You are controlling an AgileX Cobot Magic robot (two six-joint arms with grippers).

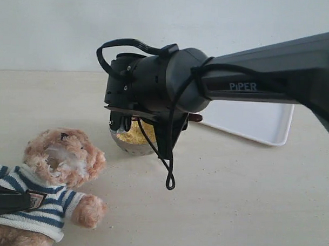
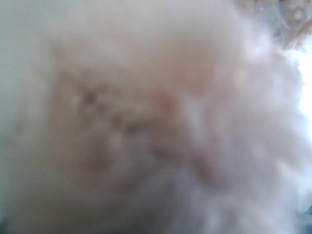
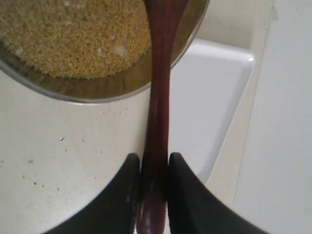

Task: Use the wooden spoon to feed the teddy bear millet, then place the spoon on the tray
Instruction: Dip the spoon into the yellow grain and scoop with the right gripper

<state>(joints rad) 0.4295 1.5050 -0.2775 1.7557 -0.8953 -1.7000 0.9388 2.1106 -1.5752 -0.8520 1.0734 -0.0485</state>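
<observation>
My right gripper is shut on the handle of the wooden spoon. The spoon's oval end reaches over the rim of the metal bowl, above the yellow millet; whether it touches the grain is cut off. From outside, the handle's tip pokes out beside the gripper, away from the bowl. The teddy bear in its striped sweater lies at the lower left. My left gripper is pressed against its body. Blurred fur fills the left wrist view, hiding the fingers.
The white tray lies just behind and to the right of the bowl. A few millet specks dot the pale tabletop. A loose black cable hangs from the right arm toward the table.
</observation>
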